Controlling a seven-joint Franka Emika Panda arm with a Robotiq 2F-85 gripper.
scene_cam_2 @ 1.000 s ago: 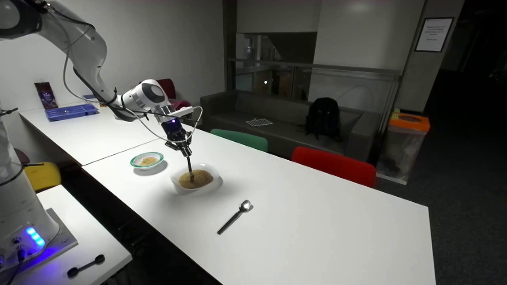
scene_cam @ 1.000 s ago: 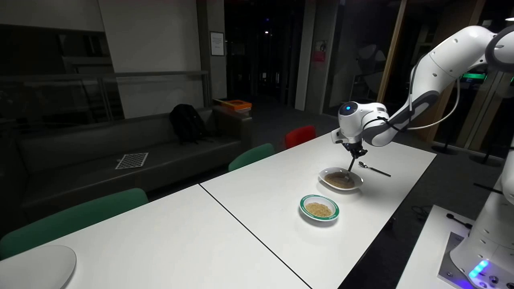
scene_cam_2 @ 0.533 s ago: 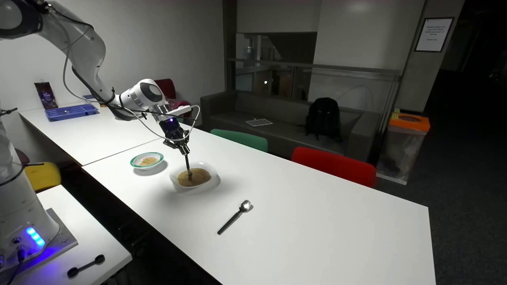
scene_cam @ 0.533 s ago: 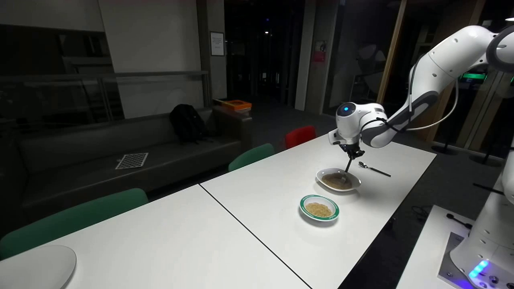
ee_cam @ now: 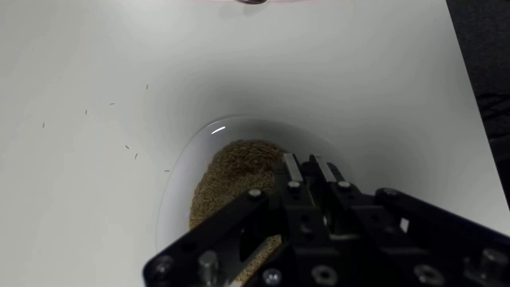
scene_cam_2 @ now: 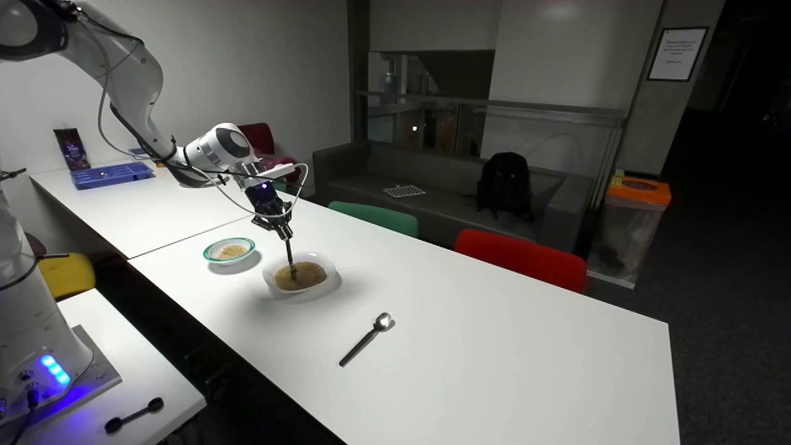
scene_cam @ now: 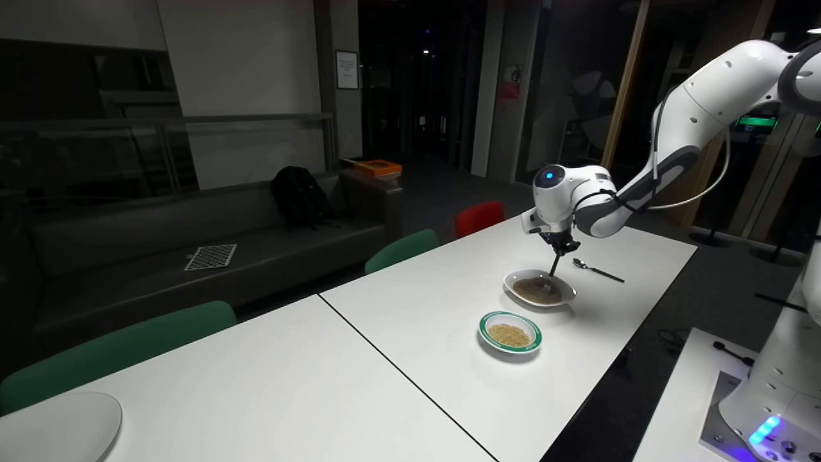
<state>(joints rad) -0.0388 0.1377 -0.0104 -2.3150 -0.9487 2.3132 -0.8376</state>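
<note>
My gripper is shut on a dark-handled utensil that points down, also seen in an exterior view. The utensil's lower end is in brown grain in a white bowl. In the wrist view the fingertips are close together with a dark handle between them, above the right side of the bowl. The utensil's head is hidden there. A green-rimmed bowl with paler grain stands beside the white bowl. A spoon with a dark handle lies on the table.
Several loose grains lie on the white table. A white plate is at its far end from the arm. A blue tray stands beyond the green-rimmed bowl. Green and red chairs line the table edge.
My gripper and the utensil have moved slightly left in both exterior views. The white bowl has slid a little the same way. The green-rimmed bowl and the spoon have not moved.
</note>
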